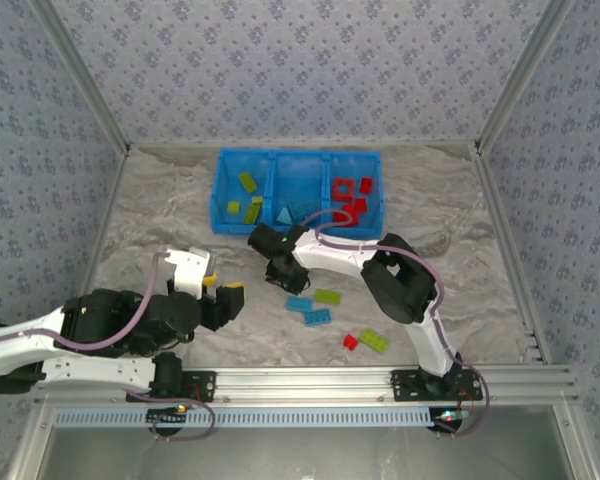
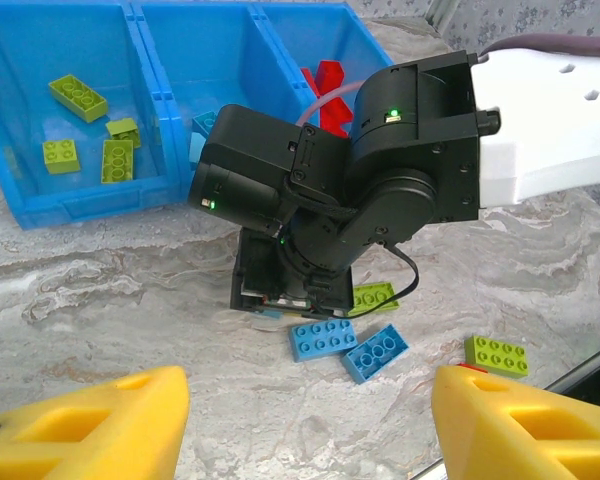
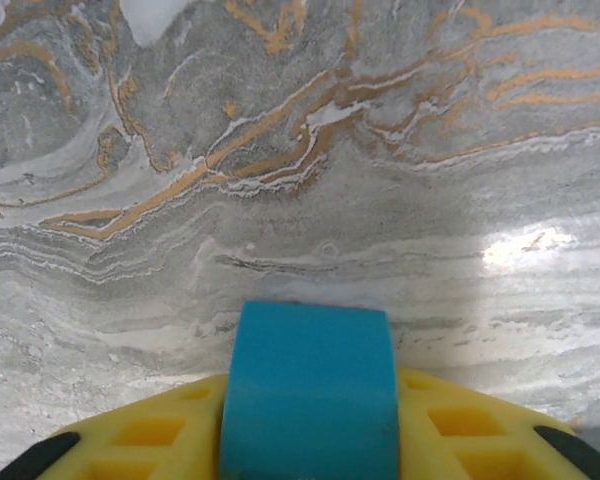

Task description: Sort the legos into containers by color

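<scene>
Right gripper (image 2: 273, 292) was pinching one light blue brick (image 3: 308, 385) over the marbled table (image 1: 150, 220), just before the blue bin (image 1: 220, 205); left gripper (image 2: 305, 425) stood spread, empty, well apart.

Top view: bright, even, diffuse light from above, with soft-edged shadows on the marbled table (image 1: 160, 210) and slightly coarse detail. Left wrist view: crisp at centre, with a dark shadow under the right arm (image 2: 340, 190); the left gripper's fingers (image 2: 90, 425) in the lower corners are blurred. Right wrist view: a white glare patch right of centre; the light blue lego (image 3: 308, 390) and the right gripper's fingers (image 3: 480, 435) along the bottom edge are out of focus
</scene>
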Tool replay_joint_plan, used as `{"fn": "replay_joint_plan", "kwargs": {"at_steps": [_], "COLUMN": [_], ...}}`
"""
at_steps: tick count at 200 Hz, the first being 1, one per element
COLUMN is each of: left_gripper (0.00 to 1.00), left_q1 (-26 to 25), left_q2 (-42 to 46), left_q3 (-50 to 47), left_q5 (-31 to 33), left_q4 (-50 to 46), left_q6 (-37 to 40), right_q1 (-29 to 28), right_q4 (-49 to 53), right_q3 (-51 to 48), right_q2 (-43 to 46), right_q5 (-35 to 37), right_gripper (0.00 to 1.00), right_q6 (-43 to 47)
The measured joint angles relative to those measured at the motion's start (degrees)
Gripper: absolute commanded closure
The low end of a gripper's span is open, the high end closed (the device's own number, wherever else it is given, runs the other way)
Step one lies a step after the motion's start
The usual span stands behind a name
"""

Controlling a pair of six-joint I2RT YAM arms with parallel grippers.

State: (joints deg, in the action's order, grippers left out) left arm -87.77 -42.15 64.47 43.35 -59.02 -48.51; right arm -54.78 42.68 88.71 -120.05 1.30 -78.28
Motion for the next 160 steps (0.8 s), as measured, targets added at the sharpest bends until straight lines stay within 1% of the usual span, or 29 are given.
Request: {"fn": "replay_joint_plan", "kwargs": {"at_steps": [23,51,76,103,115,129,160], "left_gripper": [0.35,0.35,0.34,0.31,0.31,0.31,0.31], "left_q1": [0.0,0.0,0.0,0.35,2.29,6.56,14.73], "left_q2": [0.0,0.0,-0.76,-4.96,-7.65,-10.32,-14.16], "left_q3": [0.0,0.0,0.46,2.91,4.42,5.84,6.1], "left_q5": [0.0,0.02,0.92,2.14,1.42,-0.61,-6.6], "left_q4": [0.0,0.04,0.04,0.57,1.27,2.75,7.04], "left_q6": [0.02,0.02,0.07,1.16,1.97,2.67,4.72], "right_q1": [-0.37,-1.25,-0.98,3.06,5.53,8.13,12.46], "right_q4": [0.66,2.89,4.81,4.96,4.2,3.76,2.67], "right_q3": [0.33,0.66,2.01,8.9,12.02,15.26,22.32], "right_q2": [0.04,2.1,7.69,11.45,11.26,9.88,2.49], "right_q5": [1.9,7.54,13.09,17.0,17.49,17.44,15.54], "right_gripper": [0.69,0.69,0.69,0.69,0.69,0.69,0.7], "right_q6": [1.16,4.35,10.51,20.55,24.96,29.29,37.18]}}
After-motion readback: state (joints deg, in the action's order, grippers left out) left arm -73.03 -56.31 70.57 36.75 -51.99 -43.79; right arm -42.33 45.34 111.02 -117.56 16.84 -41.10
